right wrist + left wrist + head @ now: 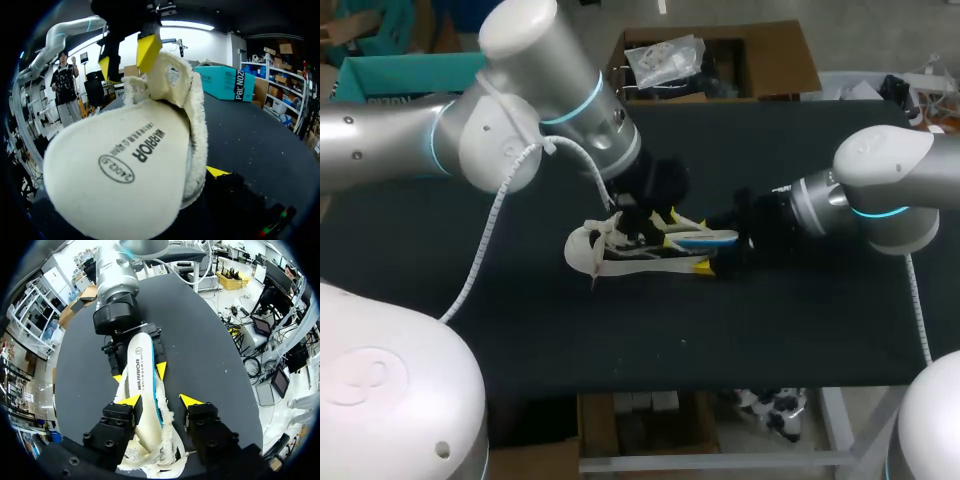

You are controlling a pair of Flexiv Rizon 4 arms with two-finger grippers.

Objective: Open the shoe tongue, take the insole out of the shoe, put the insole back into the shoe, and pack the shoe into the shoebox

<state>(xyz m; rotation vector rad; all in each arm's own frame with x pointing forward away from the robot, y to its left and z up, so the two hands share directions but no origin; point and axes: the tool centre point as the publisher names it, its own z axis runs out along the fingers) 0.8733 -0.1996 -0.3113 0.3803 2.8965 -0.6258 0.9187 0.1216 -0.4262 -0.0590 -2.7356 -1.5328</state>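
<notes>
**Insole half out of shoe, shoe held by the right arm**

Shoe [598, 250]: cream, frayed fabric, at the middle of the black worktop [800, 330], a little toward its left edge. Whether the sole rests on the surface cannot be told.

Insole [705, 238]: cream with a blue edge. One end is inside the shoe's opening; the other sticks out toward the right edge of the worktop, printed face turned to the right wrist camera.

Left gripper [160, 400]: fingers half open, with the shoe's opening and the insole between them. One yellow tip lies against the shoe; the other stands just beside the frayed edge with a dark gap between — no grip from two sides.

Right gripper [139, 374]: at the insole's free end, fingers wide apart, a yellow tip against each side of the shoe — holding the shoe. Its own wrist view shows only one tip, under the shoe's edge; the insole covers the other.

Teal shoebox [390, 75]: open, at the worktop's far left corner, well apart from the shoe. Whether it stands on the worktop or just past it cannot be told.
</notes>
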